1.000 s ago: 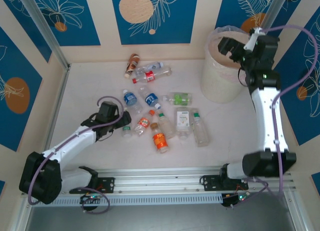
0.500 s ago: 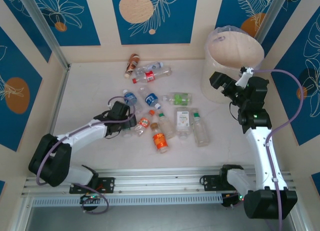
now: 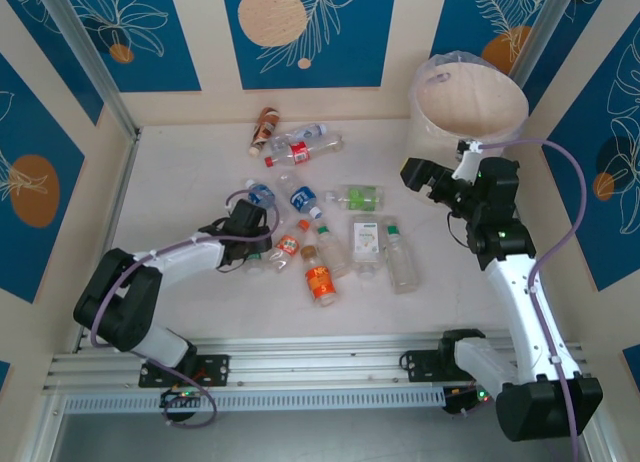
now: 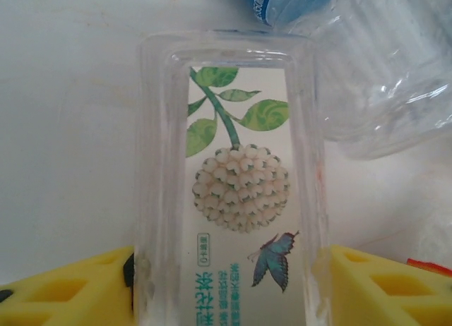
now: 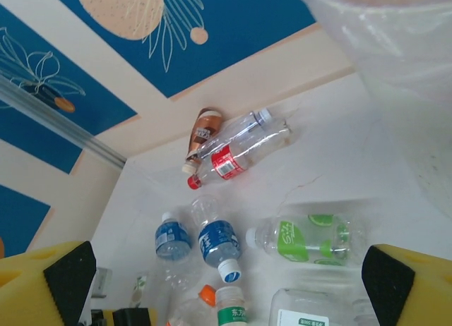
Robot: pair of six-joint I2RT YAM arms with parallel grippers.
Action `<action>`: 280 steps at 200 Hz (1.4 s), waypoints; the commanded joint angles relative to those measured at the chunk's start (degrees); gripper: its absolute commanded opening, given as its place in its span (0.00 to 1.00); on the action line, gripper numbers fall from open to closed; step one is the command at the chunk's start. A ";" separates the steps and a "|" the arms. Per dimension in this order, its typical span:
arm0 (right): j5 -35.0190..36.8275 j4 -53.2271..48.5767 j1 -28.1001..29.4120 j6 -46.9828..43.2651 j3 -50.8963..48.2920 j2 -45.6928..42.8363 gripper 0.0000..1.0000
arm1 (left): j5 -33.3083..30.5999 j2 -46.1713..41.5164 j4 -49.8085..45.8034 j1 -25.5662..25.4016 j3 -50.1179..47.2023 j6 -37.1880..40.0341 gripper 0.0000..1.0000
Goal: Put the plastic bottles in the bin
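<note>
Top view: the plastic bottles (image 3: 330, 232) are seen scattered lying down mid-surface (image 3: 180, 182), none inside the bin (image 3: 425, 142), which is placed at 1 o'clock on the surface against the back corner. A brown bottle (image 3: 265, 127) and a red-label bottle (image 3: 295, 152) are grouped at 11 o'clock of the main cluster; a green-label bottle (image 3: 360, 195) is set at 1 o'clock of it and an orange-label bottle (image 3: 320, 280) at 6 o'clock. The left claw (image 3: 250, 237) is lowered into the 9 o'clock edge of the cluster. The right claw (image 3: 418, 174) is held at 7 o'clock of the bin, just beside its wall, jaws apart and nothing between them. Left wrist view: the left claw (image 4: 233, 284) is closed against both sides of a clear flower-label bottle (image 4: 233, 164), yellow fingers (image 4: 63, 291) touching its walls; a blue-label bottle is cut off at 12 o'clock and a clear crumpled one is seen at 2 o'clock. Right wrist view: the right claw (image 5: 226, 284) is spread wide and empty; the bin (image 5: 395, 44) is seen at 2 o'clock, the brown bottle (image 5: 206, 125) and red-label bottle (image 5: 226, 160) at 11 o'clock, the green-label bottle (image 5: 304, 240) at 5 o'clock.
</note>
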 commanded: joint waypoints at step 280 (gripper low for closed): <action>-9.86 -17.84 28.41 5.22 23.24 27.36 0.94 | 32.56 -23.31 23.87 -9.51 1.01 32.84 0.40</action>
